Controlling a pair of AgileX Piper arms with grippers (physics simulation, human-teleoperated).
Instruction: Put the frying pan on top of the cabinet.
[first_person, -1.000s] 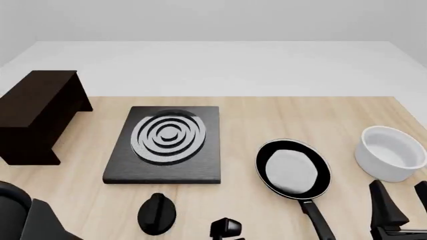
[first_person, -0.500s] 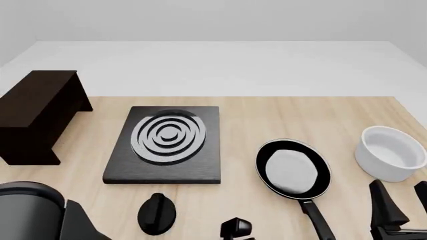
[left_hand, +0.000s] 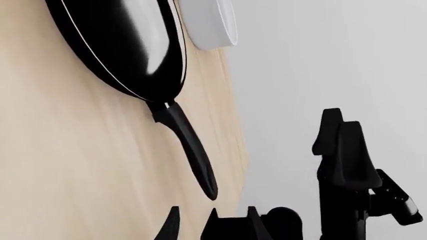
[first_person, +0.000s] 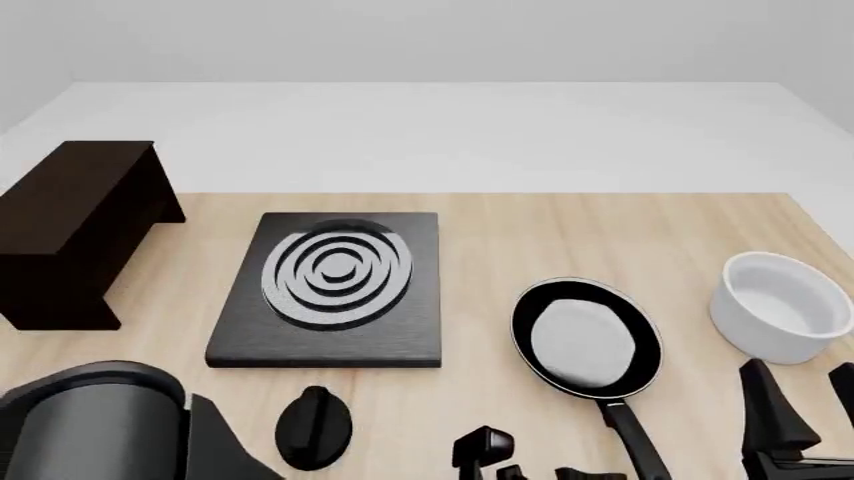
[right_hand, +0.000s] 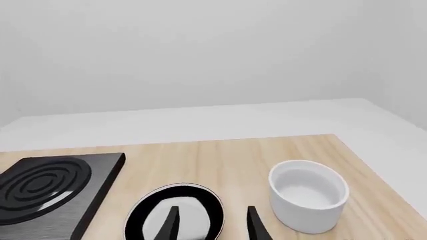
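Observation:
The frying pan (first_person: 587, 340) lies on the table right of centre, with its black handle (first_person: 638, 445) pointing toward the front edge. It also shows in the left wrist view (left_hand: 127, 45) and the right wrist view (right_hand: 175, 212). The dark cabinet (first_person: 80, 225) stands at the far left with its top bare. My left gripper (first_person: 514, 465) is open and empty, low at the front edge just left of the handle's end; its fingertips (left_hand: 250, 222) show apart. My right gripper (first_person: 805, 395) is open and empty at the front right, near the bowl, with the pan ahead of its fingers (right_hand: 253, 222).
A black square stove plate (first_person: 334, 290) with grey rings lies between the cabinet and the pan. A white bowl (first_person: 781, 305) stands right of the pan. A small black rounded object (first_person: 314, 425) lies in front of the stove plate. The left arm's body (first_person: 94, 430) fills the front left corner.
My left arm has swung in from the front left toward the right, and its gripper has moved closer to the pan handle's end. The right arm and all objects have stayed put.

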